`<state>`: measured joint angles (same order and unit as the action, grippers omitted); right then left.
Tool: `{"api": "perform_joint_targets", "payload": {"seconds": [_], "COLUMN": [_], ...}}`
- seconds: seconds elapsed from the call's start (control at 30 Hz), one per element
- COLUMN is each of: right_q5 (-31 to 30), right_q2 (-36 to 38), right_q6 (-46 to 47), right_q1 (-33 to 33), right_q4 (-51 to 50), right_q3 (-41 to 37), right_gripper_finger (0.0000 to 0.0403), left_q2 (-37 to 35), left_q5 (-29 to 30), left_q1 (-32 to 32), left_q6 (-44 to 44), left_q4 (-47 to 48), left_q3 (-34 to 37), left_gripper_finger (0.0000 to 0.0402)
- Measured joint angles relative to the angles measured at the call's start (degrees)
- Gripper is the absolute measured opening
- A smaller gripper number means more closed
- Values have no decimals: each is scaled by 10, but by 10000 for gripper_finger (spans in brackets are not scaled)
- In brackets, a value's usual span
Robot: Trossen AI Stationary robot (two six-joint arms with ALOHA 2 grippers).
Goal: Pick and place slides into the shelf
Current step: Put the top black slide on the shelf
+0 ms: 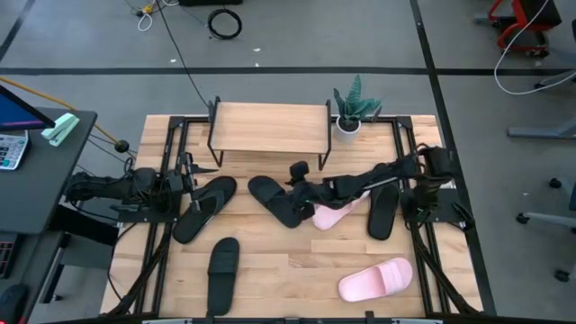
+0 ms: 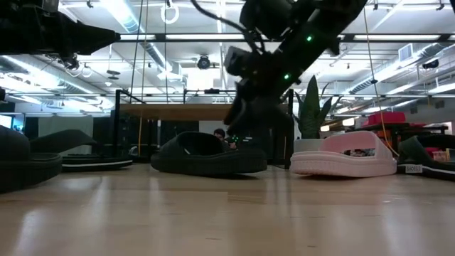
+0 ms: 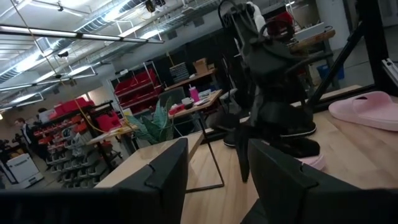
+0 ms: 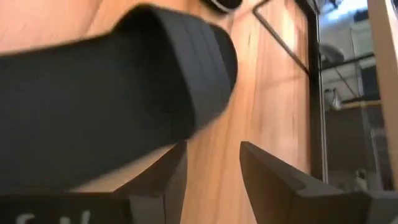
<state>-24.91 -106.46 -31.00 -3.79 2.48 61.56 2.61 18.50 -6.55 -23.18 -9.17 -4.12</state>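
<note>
The shelf [image 1: 268, 126] stands at the table's far middle, its plank top bare. My right gripper [image 1: 299, 191] reaches in from the right, open, and is low at the right end of a black slide [image 1: 273, 200] that lies flat on its sole. In the right wrist view the black slide's strap [image 4: 112, 93] looms just past the open right gripper [image 4: 211, 180]. A pink slide [image 1: 335, 214] lies under the right arm. My left gripper [image 1: 191, 171] waits open at the table's left, beside another black slide [image 1: 205, 207]. My right gripper comes at the black slide slanting down from the table's right, and one finger stands close to the strap's edge. I cannot tell whether it touches the slide. The slide lies flat on the table [image 2: 206, 160].
A black slide [image 1: 222, 270] lies near the front left, a pink slide [image 1: 376, 279] front right, and a black slide [image 1: 382, 211] partly under the right arm. A potted plant [image 1: 353, 112] stands right of the shelf. Black rails [image 1: 166, 180] line both table sides.
</note>
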Motion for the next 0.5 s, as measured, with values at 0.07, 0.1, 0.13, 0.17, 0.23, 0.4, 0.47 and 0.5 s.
{"api": "perform_joint_targets", "payload": {"seconds": [0.07,0.1,0.13,0.17,0.23,0.4,0.47,0.5], "right_q5": [33,51,67,78,86,91,97,99], "right_q2": [-10,-14,-16,-18,-25,-31,-42,-47], "right_q6": [-2,-2,-2,-2,-2,-7,-7,-8], "right_q1": [1,1,1,1,0,10,18,23], "right_q4": [40,54,65,67,72,95,120,126], "right_q3": [0,0,0,0,0,0,1,0], "right_gripper_finger": [154,154,154,154,154,154,154,154], "left_q2": [0,0,0,0,0,0,0,0], "left_q5": [0,0,0,0,0,0,0,0], "left_q1": [0,0,0,0,0,0,0,0], "left_q6": [0,0,0,0,0,-1,-1,-1], "left_q4": [0,0,0,0,0,0,-2,-3], "left_q3": [0,0,0,0,0,0,0,0], "left_gripper_finger": [174,173,172,172,173,176,175,175]}}
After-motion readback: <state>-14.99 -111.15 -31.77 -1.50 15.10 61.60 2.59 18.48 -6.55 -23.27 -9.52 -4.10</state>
